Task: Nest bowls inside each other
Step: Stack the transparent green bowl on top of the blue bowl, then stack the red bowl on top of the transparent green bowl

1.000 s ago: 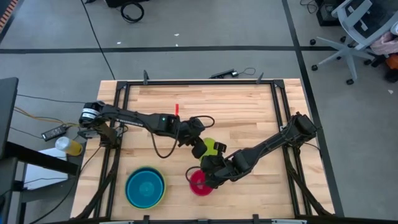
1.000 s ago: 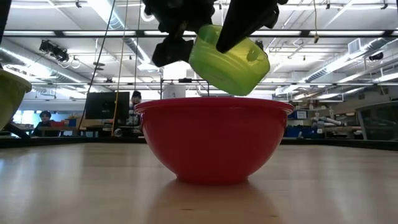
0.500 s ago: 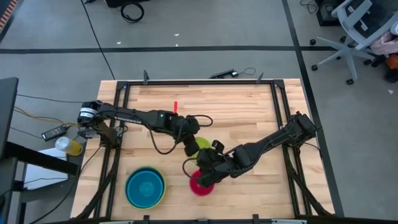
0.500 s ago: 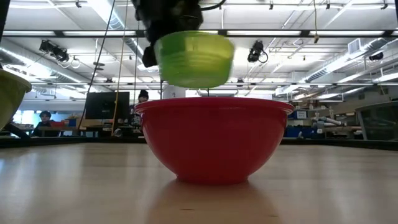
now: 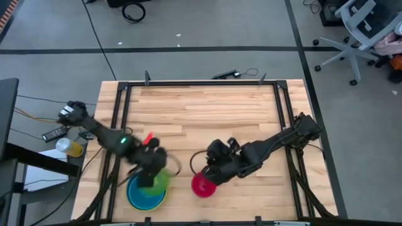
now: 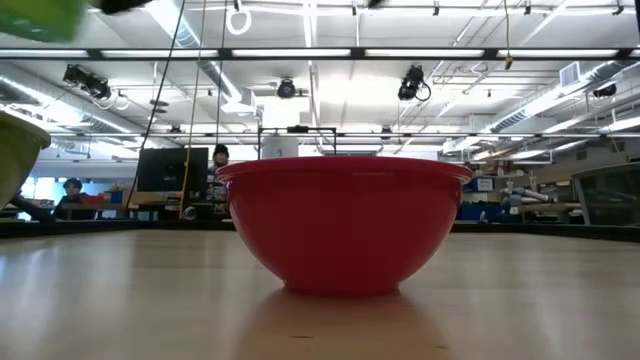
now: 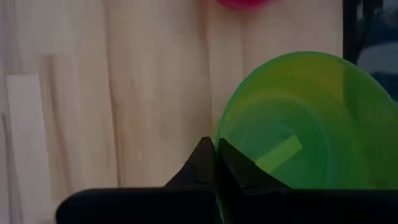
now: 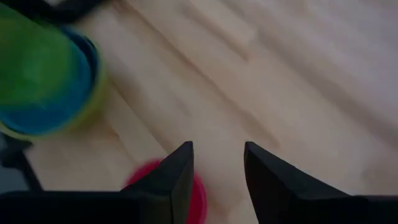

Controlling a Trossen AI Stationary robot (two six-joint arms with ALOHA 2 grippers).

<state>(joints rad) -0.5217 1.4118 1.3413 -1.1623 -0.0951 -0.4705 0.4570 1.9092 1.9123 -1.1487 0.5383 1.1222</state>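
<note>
The small green bowl (image 5: 162, 180) hangs above the nested blue bowls (image 5: 143, 194) near the table's front left, with my left gripper (image 5: 152, 176) shut on it. In the low view the green bowl (image 6: 35, 14) is a blur at the top left, well above the table. The blue bowls sit in a large yellow-green bowl (image 6: 14, 150). The red bowl (image 5: 202, 186) stands upright on its base near the front middle. My right gripper (image 5: 212, 168) hovers open just above and behind it, holding nothing. My left gripper holds the green bowl by its rim (image 7: 219, 146). One finger is inside the bowl and one outside, coming from above and slanting down. The bowl is lifted clear, mouth up, over the blue bowls.
The far half of the wooden table (image 5: 207, 107) is bare planks. A black frame (image 5: 119, 113) runs along the table's edges. In the right wrist view the blue bowls (image 8: 46, 109) lie beyond the red bowl (image 8: 196, 196).
My left gripper has swung from the middle toward the table's left and near edges, carrying the green bowl from above the red bowl to above the blue bowls. My right gripper has let go of the green bowl and risen a little above the red bowl.
</note>
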